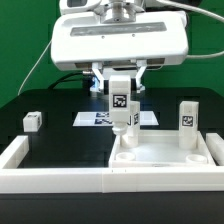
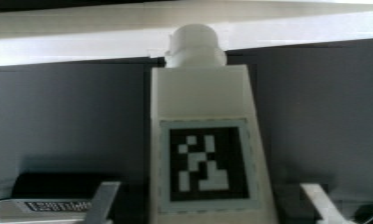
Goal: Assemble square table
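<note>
My gripper (image 1: 120,92) is shut on a white table leg (image 1: 122,108) with a black-and-white tag, holding it nearly upright with a slight tilt. The leg's lower end hangs in the air near the left far corner of the white square tabletop (image 1: 165,155), which lies flat towards the exterior view's right. A second leg (image 1: 187,117) stands upright at the tabletop's far right corner. In the wrist view the held leg (image 2: 201,120) fills the middle between my gripper's (image 2: 211,206) fingers (image 2: 108,200), its rounded tip against a white band. The tip is not in a socket yet.
A loose small leg (image 1: 32,121) lies on the dark table at the exterior view's left. The marker board (image 1: 92,118) lies flat behind the held leg. A long low white border wall (image 1: 55,172) runs along the front and up the left side.
</note>
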Robot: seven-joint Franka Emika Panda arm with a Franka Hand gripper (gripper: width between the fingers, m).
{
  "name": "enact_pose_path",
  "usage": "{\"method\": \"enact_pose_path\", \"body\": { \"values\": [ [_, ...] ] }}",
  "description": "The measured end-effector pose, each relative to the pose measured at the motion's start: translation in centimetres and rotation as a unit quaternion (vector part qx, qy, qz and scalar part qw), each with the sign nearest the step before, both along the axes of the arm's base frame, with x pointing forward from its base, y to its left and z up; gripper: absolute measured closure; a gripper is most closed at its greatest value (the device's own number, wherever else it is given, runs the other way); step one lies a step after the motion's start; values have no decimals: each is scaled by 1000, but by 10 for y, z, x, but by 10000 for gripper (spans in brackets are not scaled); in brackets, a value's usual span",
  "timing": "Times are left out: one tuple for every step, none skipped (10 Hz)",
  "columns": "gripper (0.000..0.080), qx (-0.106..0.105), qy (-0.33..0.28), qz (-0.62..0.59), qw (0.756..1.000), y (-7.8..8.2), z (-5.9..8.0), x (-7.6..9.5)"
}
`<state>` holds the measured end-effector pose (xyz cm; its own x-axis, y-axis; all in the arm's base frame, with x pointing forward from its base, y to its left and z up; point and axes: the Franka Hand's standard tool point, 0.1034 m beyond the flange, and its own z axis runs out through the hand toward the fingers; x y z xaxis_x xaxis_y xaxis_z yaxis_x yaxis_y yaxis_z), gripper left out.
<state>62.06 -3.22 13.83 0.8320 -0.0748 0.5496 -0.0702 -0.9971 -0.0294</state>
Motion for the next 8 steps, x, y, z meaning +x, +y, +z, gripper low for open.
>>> {"method": "enact_pose_path", "body": {
  "values": [
    [506, 0, 1, 1, 1000, 1, -1, -1],
    [506, 0, 1, 1, 1000, 1, -2, -1],
    [506, 0, 2, 0, 1000, 1, -2, -1],
    [506, 0, 2, 1, 1000, 1, -2, -1],
    [506, 3, 1, -3, 1000, 4, -3, -1],
    [506, 14, -5, -12, 1000, 23, -7, -3],
    [506, 22, -5, -7, 1000, 44, -8, -1],
    [506, 25, -7, -3, 1000, 59, -8, 3]
  ]
}}
